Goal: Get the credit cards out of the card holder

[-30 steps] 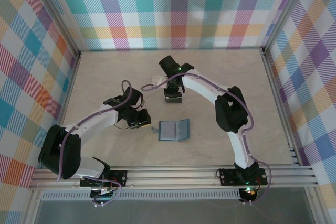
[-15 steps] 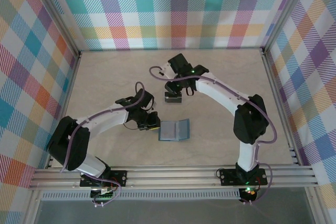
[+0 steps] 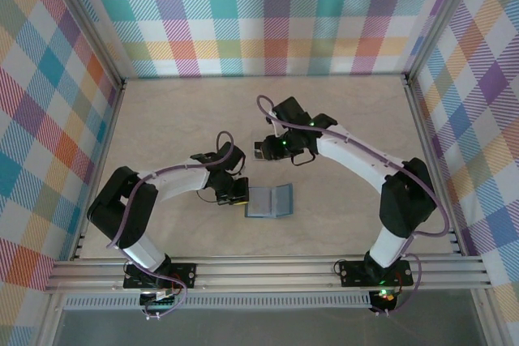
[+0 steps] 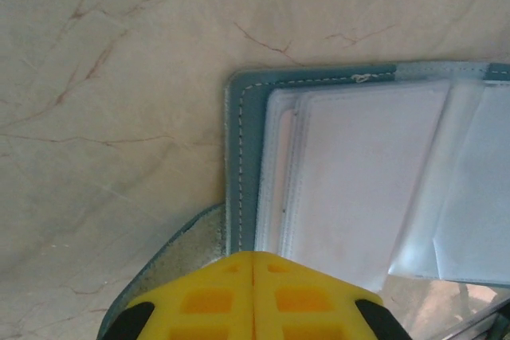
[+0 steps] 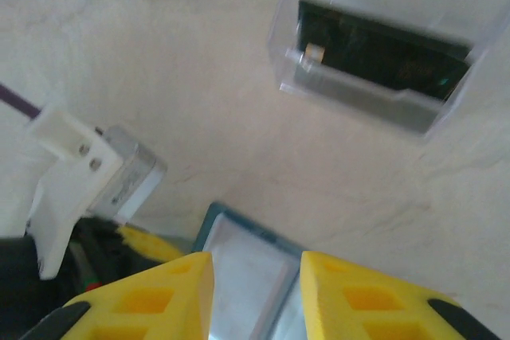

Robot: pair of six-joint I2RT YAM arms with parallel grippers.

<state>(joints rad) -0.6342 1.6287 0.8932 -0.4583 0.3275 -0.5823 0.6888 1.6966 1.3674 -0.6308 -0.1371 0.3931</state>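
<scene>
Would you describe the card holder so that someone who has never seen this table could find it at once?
On the pale marbled table, look near the middle. The card holder lies open and flat there, with the left gripper at its left edge. Its teal-blue stitched border and clear sleeves set it apart from the clear-cased dark item farther back.

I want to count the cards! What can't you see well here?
Left wrist view: cloudy sleeves in the card holder blur any cards inside; the frame edge cuts off one panel.
Right wrist view: the right fingers cover most of it.
Top view: too small to count cards.
</scene>
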